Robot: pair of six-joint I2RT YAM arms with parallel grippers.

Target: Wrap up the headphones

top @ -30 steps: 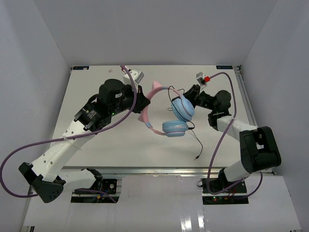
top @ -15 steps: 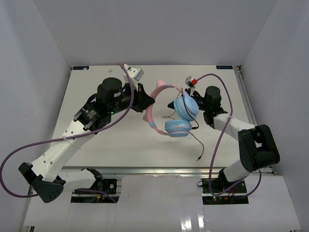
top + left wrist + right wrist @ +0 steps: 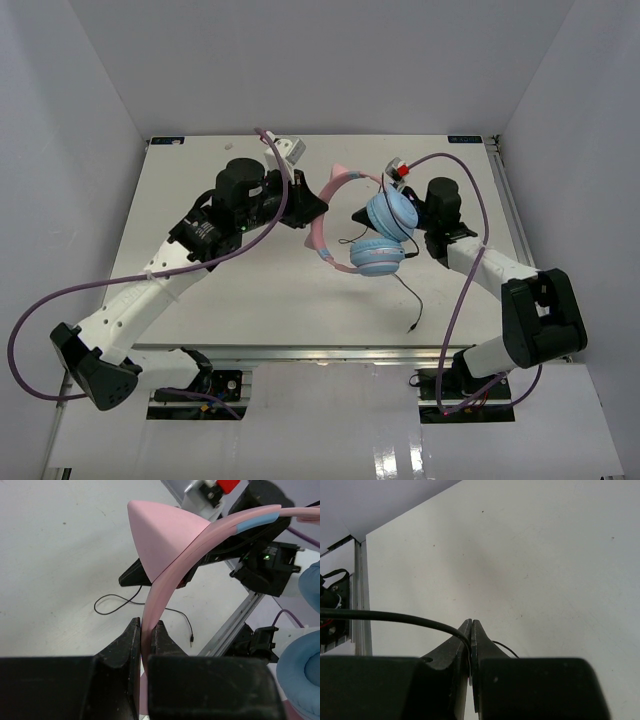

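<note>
1. Top external view: the over-ear headphones [image 3: 375, 235], with a pink plastic headband and 2 round light-blue padded ear cups, sit at the centre of the frame above the flat white table [image 3: 200, 270].
   - They are between the 2 arms.
   - The left gripper [image 3: 313, 212] reaches in from the left and is clamped on the headband [image 3: 322, 228] at its left curve.
   - 1 ear cup [image 3: 392, 212] sits above the other [image 3: 377, 255] in the picture.
   - The black-and-white right arm [image 3: 442, 205] reaches behind the upper cup, and its fingertips show just left of that cup.
   - A thin black cable [image 3: 403, 285] trails from the cups toward the lower right.
   - Its plug [image 3: 410, 328] is near the table's lower edge.

2. Left wrist view: the 2 black fingers [image 3: 125, 645] at the bottom centre are drawn narrow, pinching the pink headband between them.
   - The band rises from the jaws and curves to the upper right.
   - A pink triangular cat ear [image 3: 160, 535] stands on the band in the upper middle.
   - A light-blue cup fills the lower right corner.
   - The cable lies in loose curves on the table at mid-frame, left of the plug.

3. Right wrist view: the right gripper [image 3: 471, 630] at the bottom centre is pressed together, with only a sliver between its fingers.
   - The black cable enters from the left edge, arcs down into the jaws and is nipped there.
   - A short curve of it shows just right of the tips, with white table behind.
</note>
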